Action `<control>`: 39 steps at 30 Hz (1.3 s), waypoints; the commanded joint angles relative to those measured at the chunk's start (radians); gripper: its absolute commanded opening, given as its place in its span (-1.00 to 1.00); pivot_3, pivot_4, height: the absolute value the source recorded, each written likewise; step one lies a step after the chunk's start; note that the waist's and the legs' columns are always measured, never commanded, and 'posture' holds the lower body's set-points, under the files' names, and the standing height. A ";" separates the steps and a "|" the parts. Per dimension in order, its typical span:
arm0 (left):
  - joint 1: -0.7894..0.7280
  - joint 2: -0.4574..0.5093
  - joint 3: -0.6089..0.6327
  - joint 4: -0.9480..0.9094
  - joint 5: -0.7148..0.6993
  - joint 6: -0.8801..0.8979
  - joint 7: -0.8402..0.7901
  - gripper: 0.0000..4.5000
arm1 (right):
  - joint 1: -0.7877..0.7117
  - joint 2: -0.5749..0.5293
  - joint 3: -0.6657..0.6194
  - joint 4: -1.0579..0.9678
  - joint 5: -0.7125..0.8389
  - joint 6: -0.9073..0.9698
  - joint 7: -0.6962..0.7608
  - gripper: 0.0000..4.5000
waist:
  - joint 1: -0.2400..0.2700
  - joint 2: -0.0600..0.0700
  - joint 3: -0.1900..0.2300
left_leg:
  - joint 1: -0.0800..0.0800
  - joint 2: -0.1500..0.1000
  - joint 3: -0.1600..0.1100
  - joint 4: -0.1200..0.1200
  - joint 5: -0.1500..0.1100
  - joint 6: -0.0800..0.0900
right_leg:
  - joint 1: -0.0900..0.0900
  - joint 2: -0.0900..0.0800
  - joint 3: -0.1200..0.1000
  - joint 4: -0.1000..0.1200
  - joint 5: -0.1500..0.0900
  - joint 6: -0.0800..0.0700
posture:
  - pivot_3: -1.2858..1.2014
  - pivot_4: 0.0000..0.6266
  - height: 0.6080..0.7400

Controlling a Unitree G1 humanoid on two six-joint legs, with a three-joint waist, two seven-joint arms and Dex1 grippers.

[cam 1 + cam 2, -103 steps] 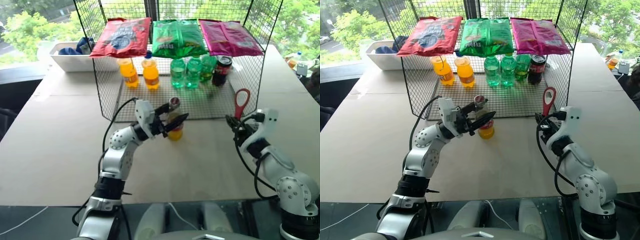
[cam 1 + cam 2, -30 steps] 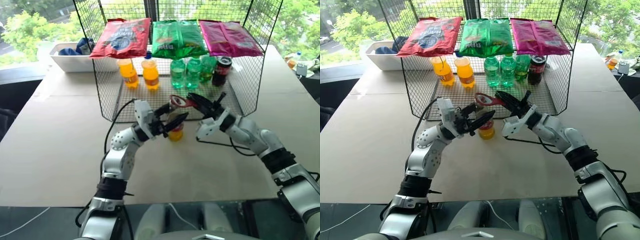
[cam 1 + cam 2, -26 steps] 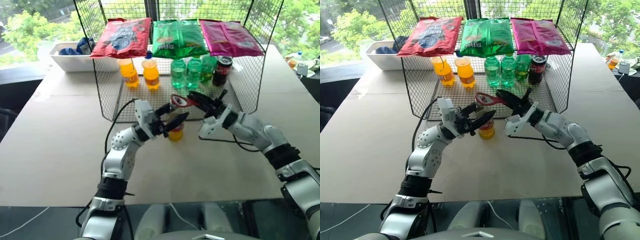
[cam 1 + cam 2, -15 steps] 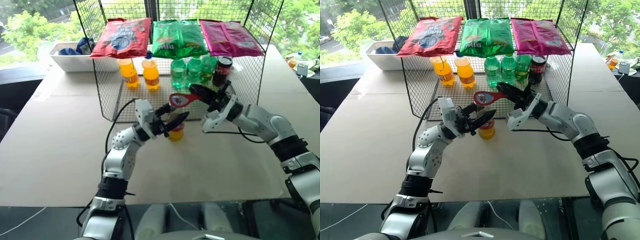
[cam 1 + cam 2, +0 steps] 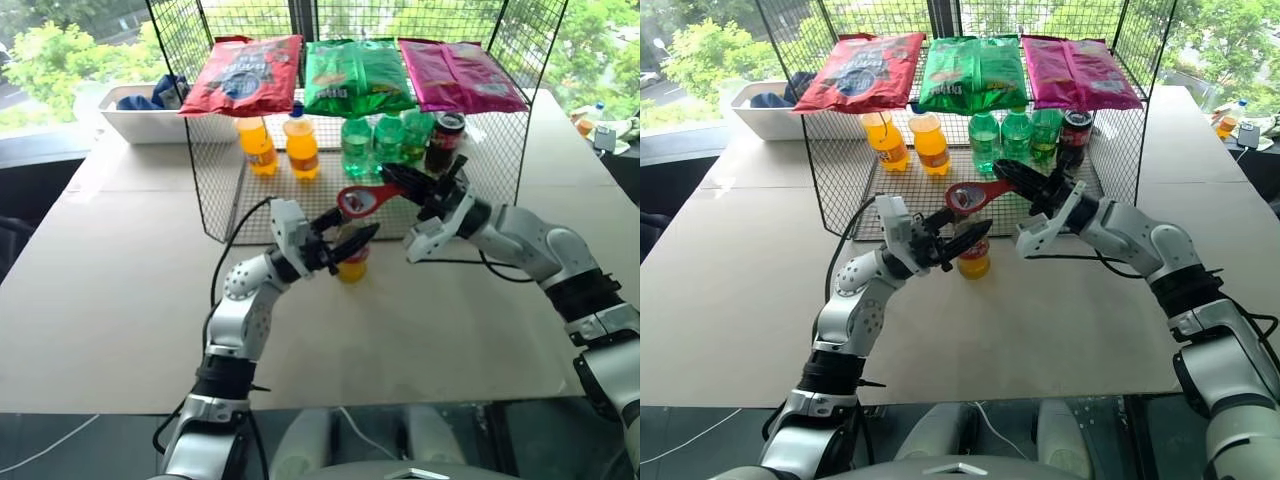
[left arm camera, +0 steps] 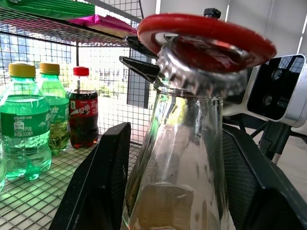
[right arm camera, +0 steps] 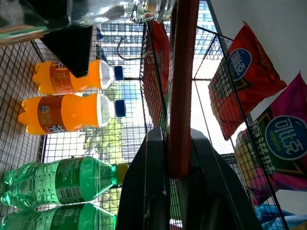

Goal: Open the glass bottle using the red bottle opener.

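- I see the glass bottle (image 5: 351,262) standing upright on the table (image 5: 120,300), just in front of the wire rack (image 5: 215,150).
- The left gripper (image 5: 345,245) has one black finger on either side of the bottle. In the left wrist view the fingers (image 6: 103,177) flank the glass closely, but I cannot tell whether both pads actually press on it.
- The right gripper (image 5: 400,183) is clamped tight on the handle of the red bottle opener (image 5: 362,198). The right wrist view shows the red handle pinched between the two fingers (image 7: 153,182).
- The opener's ring head sits over the bottle's mouth. In the left wrist view the crimped metal cap (image 6: 201,79) is on the neck, with the red ring resting tilted on top of it.
- The right arm reaches in from the right, across the front of the rack. The opener's handle slopes up and back from the ring towards the gripper.
- The table is a broad pale tan top. Behind it are windows with green trees outside.
- The rack's lower shelf holds two orange plastic bottles (image 5: 280,143), green plastic bottles (image 5: 372,143) and one dark cola bottle (image 5: 443,140), all in a row.
- On the rack's top lie three snack bags: red (image 5: 243,73), green (image 5: 357,75) and pink (image 5: 458,74).
- A white tub (image 5: 135,122) stands on the table left of the rack, with something blue inside.
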 commanded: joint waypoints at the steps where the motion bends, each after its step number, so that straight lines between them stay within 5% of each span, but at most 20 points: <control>1: 0.021 -0.002 -0.040 -0.002 0.008 0.032 -0.011 -0.04 | -0.021 0.001 -0.065 -0.044 0.047 0.011 -0.017 -1.00 | 0.000 0.000 0.000 | 0.000 0.000 0.000 0.000 0.000 0.000 | 0.000 0.000 0.000 0.000 0.000 0.000 | 0.03 -0.52 1.00; 21: 0.024 0.006 -0.033 -0.009 0.034 0.017 0.023 -0.04 | 0.162 0.147 -0.199 -0.126 0.304 0.184 0.047 -1.00 | -0.001 0.000 0.000 | 0.000 0.001 0.000 -0.001 0.000 0.000 | 0.001 0.000 0.000 -0.001 0.000 0.000 | 0.03 -0.52 1.00; 27: 0.023 0.005 -0.033 -0.010 0.038 0.014 0.027 0.99 | 0.229 0.195 -0.205 -0.203 0.317 0.246 0.075 -1.00 | -0.004 0.000 0.000 | 0.000 0.001 0.001 -0.001 0.000 0.000 | -0.001 0.001 0.001 0.000 0.000 0.000 | 0.03 -0.52 1.00; 39: 0.036 0.017 -0.031 -0.040 0.014 0.032 0.013 0.99 | 0.279 0.204 -0.224 -0.248 0.348 0.295 0.102 -1.00 | -0.004 0.000 0.000 | 0.000 0.001 0.001 -0.001 0.000 0.000 | -0.001 0.001 0.001 0.000 0.000 0.000 | 0.03 -0.52 1.00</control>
